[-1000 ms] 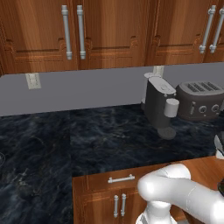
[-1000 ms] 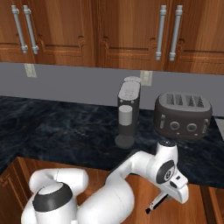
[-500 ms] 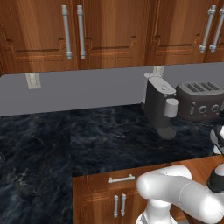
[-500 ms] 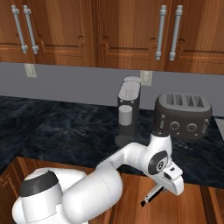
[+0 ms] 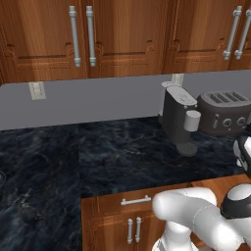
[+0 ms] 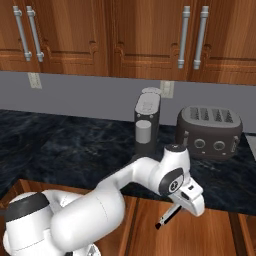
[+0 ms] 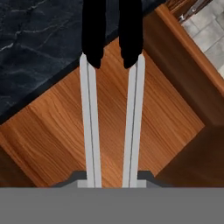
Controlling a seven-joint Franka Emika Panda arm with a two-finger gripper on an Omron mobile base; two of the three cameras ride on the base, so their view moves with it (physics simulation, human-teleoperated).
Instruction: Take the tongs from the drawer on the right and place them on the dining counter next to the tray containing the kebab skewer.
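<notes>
From the right: my gripper [image 6: 187,200] is clamped narrow on the slim dark metal tongs [image 6: 167,218], which hang just below it above the open reddish-brown wooden drawer [image 7: 109,131]. To its right stands the drawer wall; I judge a swing could knock the tongs loose there.

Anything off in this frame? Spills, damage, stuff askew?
Nothing spilled or damaged. The drawer stands open below the tongs, which the end effector grips so that they jut straight out from it. Coffee maker and toaster sit upright on the counter.
</notes>
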